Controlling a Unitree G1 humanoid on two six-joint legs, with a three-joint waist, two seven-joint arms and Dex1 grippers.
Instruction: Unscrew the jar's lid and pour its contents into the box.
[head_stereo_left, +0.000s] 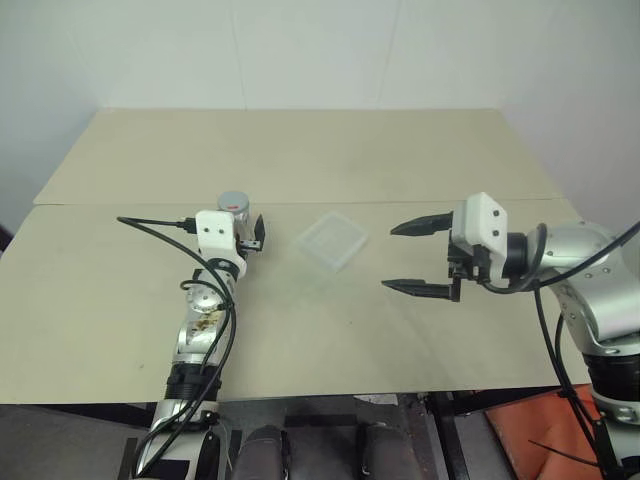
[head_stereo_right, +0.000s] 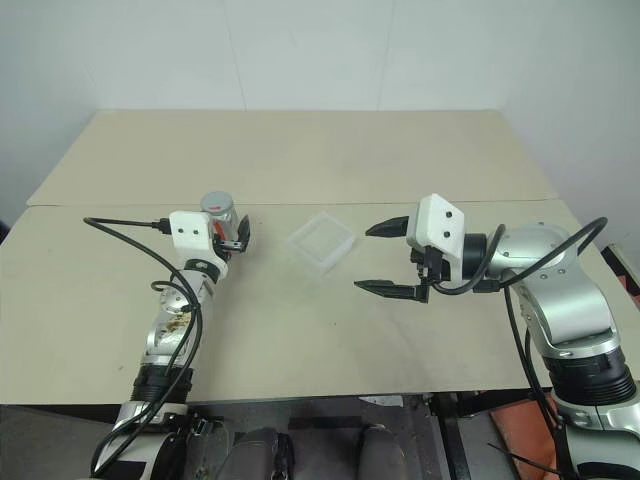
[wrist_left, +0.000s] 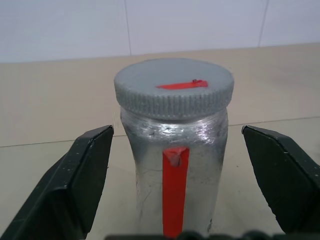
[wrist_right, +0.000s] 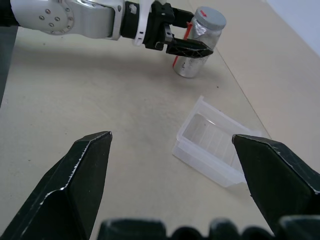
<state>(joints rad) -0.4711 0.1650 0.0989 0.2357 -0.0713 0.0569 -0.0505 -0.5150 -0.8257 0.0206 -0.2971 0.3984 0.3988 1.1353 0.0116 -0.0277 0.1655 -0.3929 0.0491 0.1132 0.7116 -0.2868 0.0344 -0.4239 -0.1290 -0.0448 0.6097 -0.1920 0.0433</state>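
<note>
On the left of the table (head_stereo_left: 300, 330), the left gripper (wrist_left: 182, 170) is reaching forward with its two black fingers spread wide, one on each side of the jar (wrist_left: 175, 170) and not touching it. The jar is standing upright, silvery with a vertical red stripe, and the lid (wrist_left: 174, 90) is sitting closed on top, grey with a red mark. Near the middle, just beside the jar toward the right, the box (head_stereo_left: 331, 240) is lying flat on the table, clear and shallow. Further right, the right gripper (head_stereo_left: 415, 257) is hovering above the table with its fingers spread, pointing toward the box and holding nothing.
</note>
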